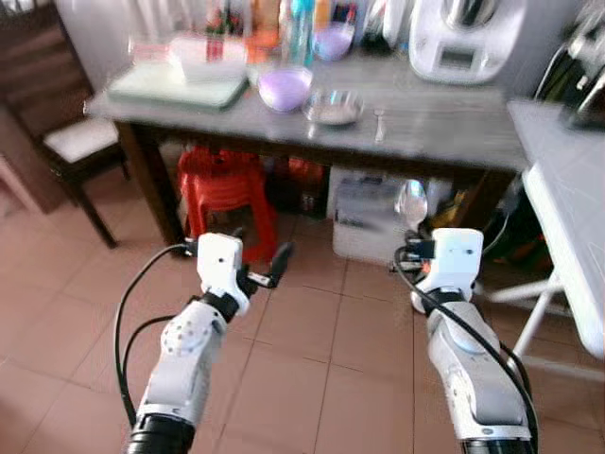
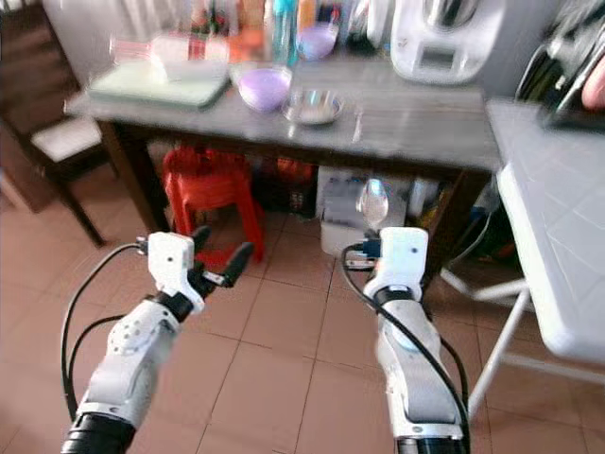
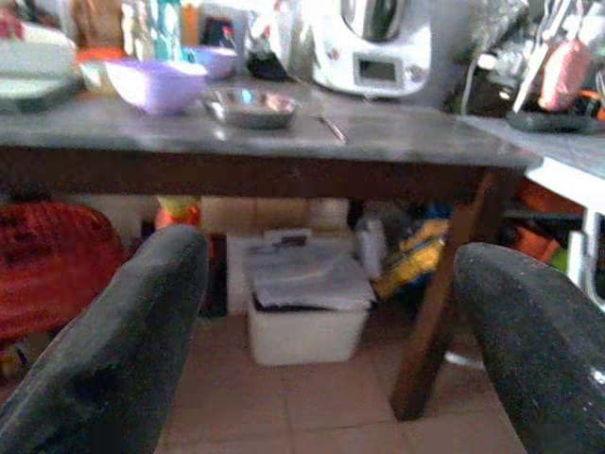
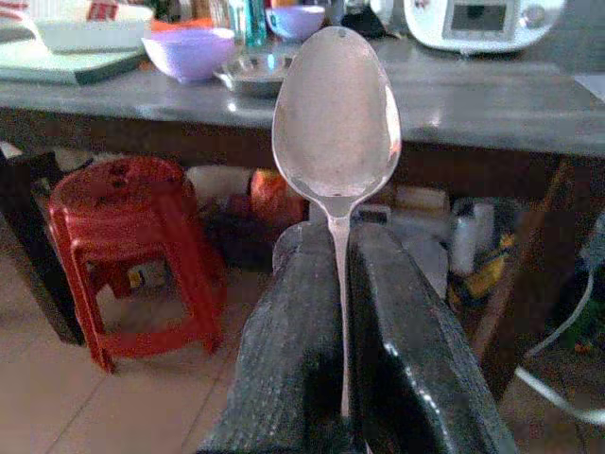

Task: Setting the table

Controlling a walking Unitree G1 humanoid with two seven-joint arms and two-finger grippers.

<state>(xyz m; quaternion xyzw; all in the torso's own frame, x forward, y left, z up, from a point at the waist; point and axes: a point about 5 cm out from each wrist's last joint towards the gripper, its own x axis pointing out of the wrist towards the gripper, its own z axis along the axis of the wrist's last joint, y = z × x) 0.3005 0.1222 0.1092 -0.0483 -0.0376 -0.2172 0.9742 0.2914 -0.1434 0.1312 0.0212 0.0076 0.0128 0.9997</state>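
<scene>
While the right pincer clamped a spoon upright and the left pincer gaped empty, carrying seemed underway, with the tabletop left to reach.

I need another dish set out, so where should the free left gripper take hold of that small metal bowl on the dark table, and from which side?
Probably the near rim of the metal bowl, from above at the table's front edge. It sits upright, shallow and open-topped, so one finger can go inside, one outside. The purple bowl crowds its left. The left gripper is open; the right gripper holds the spoon.

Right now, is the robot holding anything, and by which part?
Yes. The right gripper holds a metal spoon by its handle, bowl pointing up. The left gripper is open and holds nothing.
</scene>
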